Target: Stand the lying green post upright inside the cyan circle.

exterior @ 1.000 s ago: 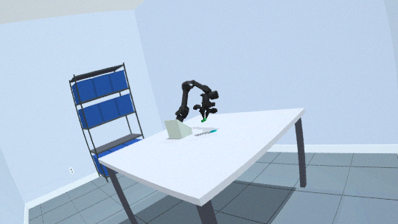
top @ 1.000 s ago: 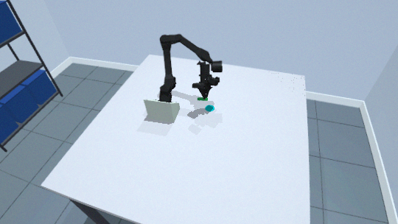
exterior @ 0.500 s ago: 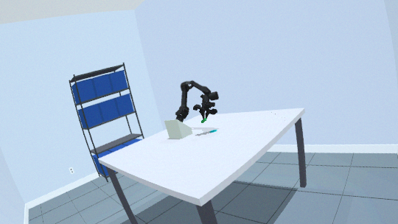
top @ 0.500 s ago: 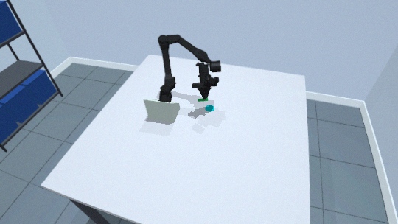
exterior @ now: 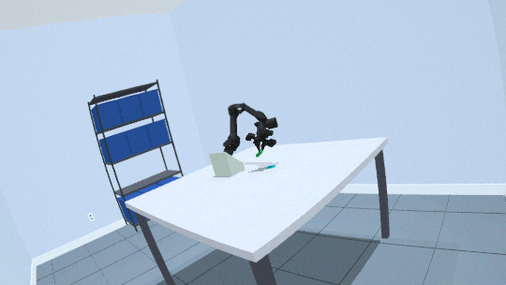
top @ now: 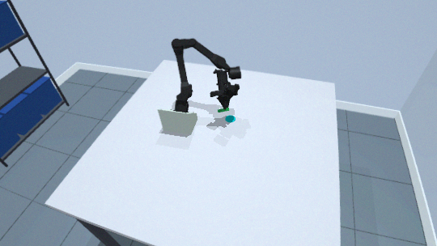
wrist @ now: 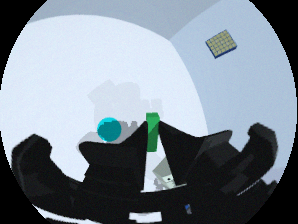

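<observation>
The green post (top: 220, 110) (exterior: 259, 154) (wrist: 152, 142) is held off the table. It lies close to level in the top view and looks tilted in the exterior view. My gripper (top: 225, 108) (exterior: 260, 149) (wrist: 152, 124) is shut on the post, with a fingertip on each side of it in the wrist view. The flat cyan circle (top: 230, 119) (exterior: 271, 167) (wrist: 109, 129) lies on the table, a little to the side of the post. It is left of the post in the wrist view and partly in shadow. The post is not over the circle's middle in any view.
A pale grey-green block with a sloping face (top: 177, 123) (exterior: 227, 165) stands on the white table (top: 259, 174) (exterior: 220, 206) beside the arm's base. It shows partly between the fingers in the wrist view. A shelf with blue bins (exterior: 132, 111) stands beyond the table.
</observation>
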{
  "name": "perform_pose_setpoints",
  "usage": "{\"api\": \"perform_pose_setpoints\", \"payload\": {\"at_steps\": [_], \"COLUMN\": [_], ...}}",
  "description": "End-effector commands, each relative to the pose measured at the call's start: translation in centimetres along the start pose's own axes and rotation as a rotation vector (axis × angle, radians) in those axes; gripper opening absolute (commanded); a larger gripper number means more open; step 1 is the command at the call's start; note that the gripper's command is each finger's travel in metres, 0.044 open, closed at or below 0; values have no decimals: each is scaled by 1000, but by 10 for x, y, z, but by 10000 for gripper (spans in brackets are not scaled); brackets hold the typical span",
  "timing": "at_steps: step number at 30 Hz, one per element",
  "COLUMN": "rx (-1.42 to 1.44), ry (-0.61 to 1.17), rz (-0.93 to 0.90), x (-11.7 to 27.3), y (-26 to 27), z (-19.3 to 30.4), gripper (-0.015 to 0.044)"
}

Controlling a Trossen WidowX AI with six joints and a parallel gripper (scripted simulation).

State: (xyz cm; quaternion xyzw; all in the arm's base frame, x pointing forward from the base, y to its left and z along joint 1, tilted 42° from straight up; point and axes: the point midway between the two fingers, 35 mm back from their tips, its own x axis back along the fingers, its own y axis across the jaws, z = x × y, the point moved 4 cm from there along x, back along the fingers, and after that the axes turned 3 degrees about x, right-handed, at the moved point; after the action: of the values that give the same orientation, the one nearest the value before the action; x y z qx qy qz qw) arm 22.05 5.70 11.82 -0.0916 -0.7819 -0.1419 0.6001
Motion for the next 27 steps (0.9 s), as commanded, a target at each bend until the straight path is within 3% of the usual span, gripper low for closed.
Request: {"api": "perform_pose_setpoints", "payload": {"at_steps": [1,27], "rx": [-10,-45], "ry": [-33,-205], "rz": [10,36], "x": [0,1], "y": [0,4], "z": [1,5], "gripper": [23,23]}}
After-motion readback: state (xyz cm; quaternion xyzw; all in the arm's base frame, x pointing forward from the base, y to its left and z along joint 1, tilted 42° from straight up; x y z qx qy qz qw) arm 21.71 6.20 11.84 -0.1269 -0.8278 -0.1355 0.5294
